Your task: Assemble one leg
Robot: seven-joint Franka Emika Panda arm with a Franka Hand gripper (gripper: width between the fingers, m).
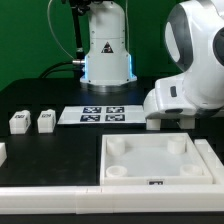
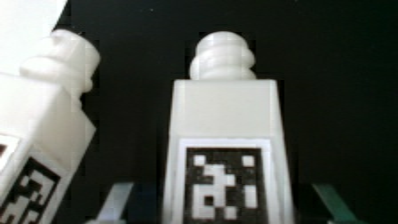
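Observation:
In the wrist view a white leg (image 2: 226,120) with a rounded peg at one end and a black-and-white tag lies on the black table between my fingers. My gripper (image 2: 226,205) is open. Its fingertips (image 2: 125,198) stand on either side of the leg, with a dark gap on each side. A second leg (image 2: 45,110) lies close beside the first, outside the jaws. In the exterior view the arm's white body (image 1: 190,70) hides the gripper and all but the lower ends of both these legs. Two more legs (image 1: 18,121) (image 1: 45,120) stand at the exterior view's left.
The large white tray-like piece (image 1: 110,172) with round corner sockets lies at the front. The marker board (image 1: 103,115) lies in the middle of the black table. The robot base (image 1: 107,55) stands at the back. A white part (image 1: 2,153) shows at the left edge.

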